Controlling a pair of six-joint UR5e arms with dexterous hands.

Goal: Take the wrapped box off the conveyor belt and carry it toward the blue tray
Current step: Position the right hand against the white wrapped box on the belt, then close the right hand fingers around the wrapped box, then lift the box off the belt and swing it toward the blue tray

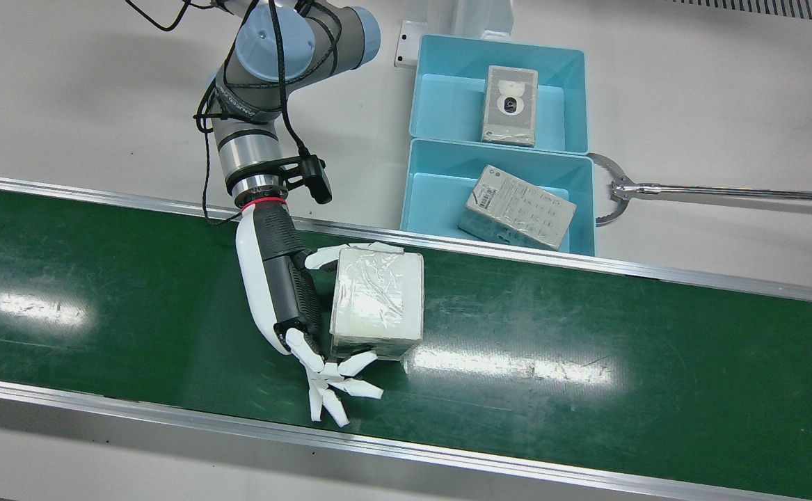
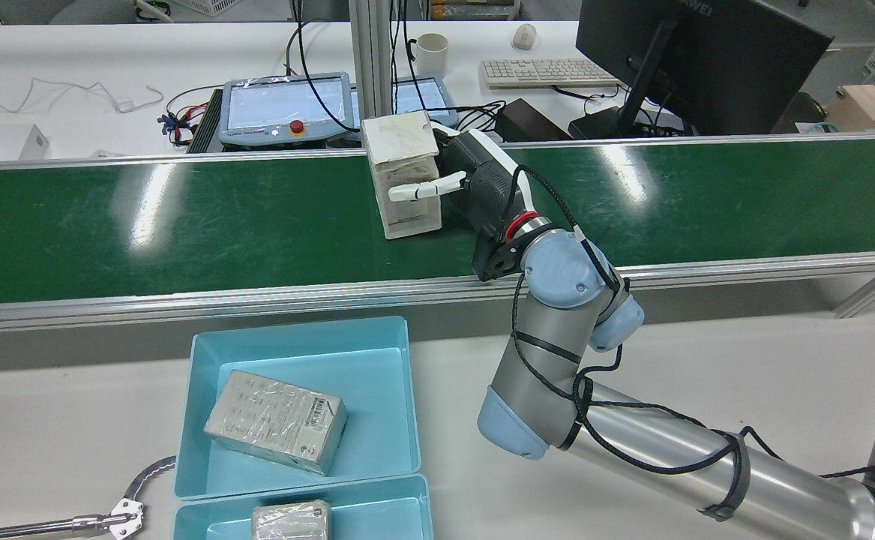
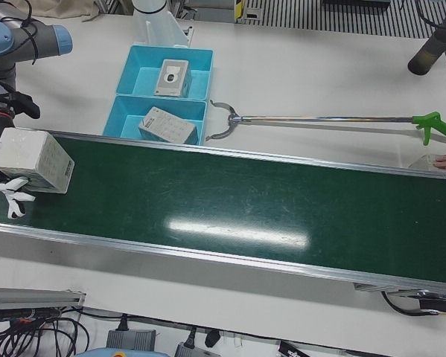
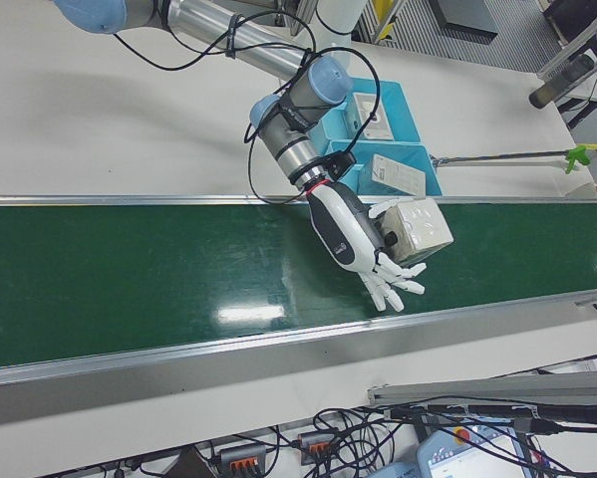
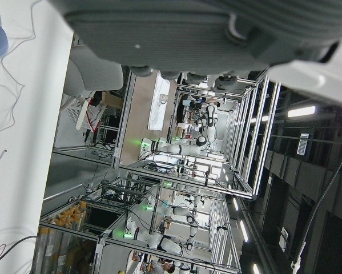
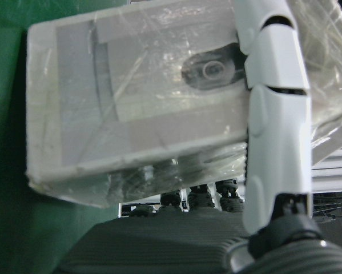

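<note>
The box (image 6: 159, 97), pressed against the right hand (image 1: 287, 292) by one finger (image 6: 276, 114) across its face while the others splay loose toward 6 o'clock, could slip onto the belt (image 1: 586, 334) before the tray (image 1: 433, 202) at 1 o'clock.

A white table with a green belt and blue trays

The white table (image 1: 691, 104) carries a long green conveyor belt (image 1: 586, 362). Two blue trays (image 1: 499, 142) sit touching, just beside the belt. A reach-grabber stick (image 1: 726, 189) lies next to them.
</note>
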